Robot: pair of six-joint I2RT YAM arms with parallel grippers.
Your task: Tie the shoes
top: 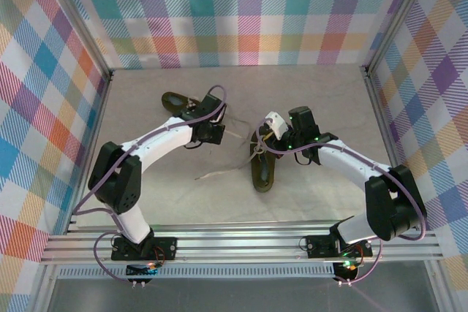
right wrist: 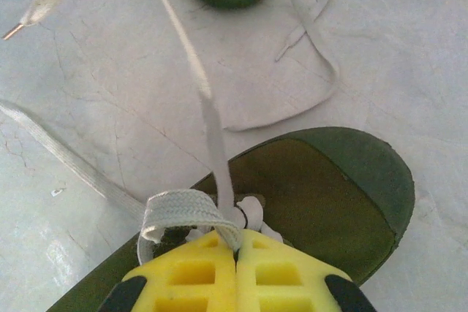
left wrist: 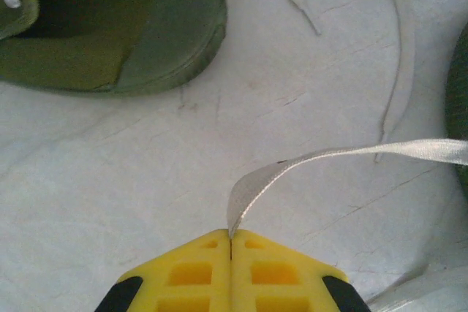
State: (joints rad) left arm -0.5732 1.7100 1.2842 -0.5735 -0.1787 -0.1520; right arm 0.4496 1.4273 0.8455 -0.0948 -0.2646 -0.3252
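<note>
Left gripper (left wrist: pixel 231 245) is clamped shut on a flat cream lace (left wrist: pixel 344 153), holding it well off the table (left wrist: pixel 110 180). The right gripper (right wrist: pixel 235 245) pinches a lace loop (right wrist: pixel 179 206) right over the near shoe (right wrist: pixel 322 180). The far shoe (top: pixel 178 102) lies beside the left arm. Laces look soft, limp and slippery, so best gripped near the ends. No brand or writing is readable.

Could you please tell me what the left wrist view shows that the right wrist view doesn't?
Left wrist: the left gripper shut on a lace that stretches off to the right. Right wrist: the right gripper shut on a lace loop, over the laced top of a shoe. Both: a second green shoe at the top edge and loose lace lying on the table.
</note>
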